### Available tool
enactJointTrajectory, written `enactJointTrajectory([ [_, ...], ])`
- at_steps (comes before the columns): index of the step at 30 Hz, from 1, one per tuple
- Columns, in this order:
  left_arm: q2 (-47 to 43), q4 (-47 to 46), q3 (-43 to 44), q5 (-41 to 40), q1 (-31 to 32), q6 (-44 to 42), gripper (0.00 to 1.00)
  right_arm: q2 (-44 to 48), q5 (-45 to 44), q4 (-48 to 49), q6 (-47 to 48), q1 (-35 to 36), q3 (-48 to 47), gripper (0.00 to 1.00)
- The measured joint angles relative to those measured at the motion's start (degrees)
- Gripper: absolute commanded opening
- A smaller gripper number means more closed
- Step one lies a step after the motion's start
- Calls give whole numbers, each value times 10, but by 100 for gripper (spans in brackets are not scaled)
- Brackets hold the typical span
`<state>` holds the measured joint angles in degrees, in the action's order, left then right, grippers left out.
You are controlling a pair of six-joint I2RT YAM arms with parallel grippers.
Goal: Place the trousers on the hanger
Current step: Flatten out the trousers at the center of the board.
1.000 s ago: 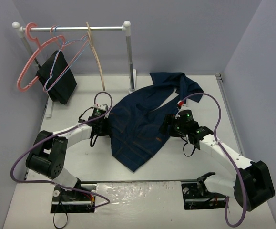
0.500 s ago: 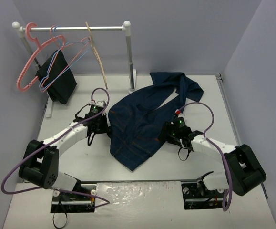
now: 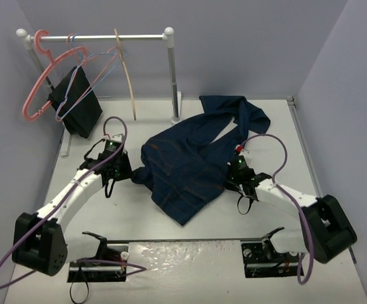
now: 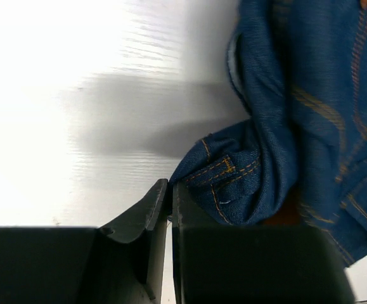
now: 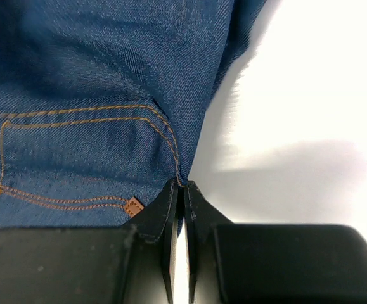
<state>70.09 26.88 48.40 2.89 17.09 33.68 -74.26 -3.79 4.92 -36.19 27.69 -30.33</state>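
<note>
The trousers (image 3: 183, 166) lay crumpled on the middle of the table (image 3: 189, 256). Their long axis slanted from the waist, towards the near edge, to the legs, which pointed at the far right corner. The left gripper (image 3: 127, 172) was closed on a stitched hem at their left edge; its fingers (image 4: 142, 221) met with denim at the tips. The right gripper (image 3: 229, 179) was pinched shut on the right edge, beside a pocket seam. The hanger (image 3: 130, 82) hung edge-on from the rail (image 3: 94, 38) near the far left corner, well apart from the trousers.
</note>
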Motion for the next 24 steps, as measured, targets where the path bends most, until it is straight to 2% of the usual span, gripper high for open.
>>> enactJointTrajectory([
  [5, -37, 11, -27, 46, -94, 20, 0, 42, -7, -40, 8, 0, -40, 2],
  [8, -39, 12, -43, 81, -132, 31, 34, 39, 4, -42, 8, 2, -49, 9],
  [9, -38, 11, -45, 90, -134, 34, 40, 37, 6, -46, 10, 2, -49, 13],
  [10, -37, 10, -45, 95, -137, 34, 47, 35, 4, -53, 13, 1, -49, 21],
  [11, -37, 6, -45, 100, -140, 36, 59, 33, 2, -61, 17, -1, -49, 32],
  [13, -39, -2, -45, 111, -145, 41, 69, 30, -2, -74, 25, -4, -49, 47],
  [15, -43, -10, -47, 123, -148, 50, 71, 28, -2, -82, 34, -6, -49, 56],
  [17, -58, -20, -57, 140, -148, 63, 71, 28, 2, -87, 42, -6, -49, 60],
  [21, -114, -39, -101, 165, -138, 112, 63, 30, 14, -91, 52, -6, -50, 61],
  [24, -150, -47, -134, 153, -93, 143, 60, 46, 21, -95, 61, -6, -53, 61],
])
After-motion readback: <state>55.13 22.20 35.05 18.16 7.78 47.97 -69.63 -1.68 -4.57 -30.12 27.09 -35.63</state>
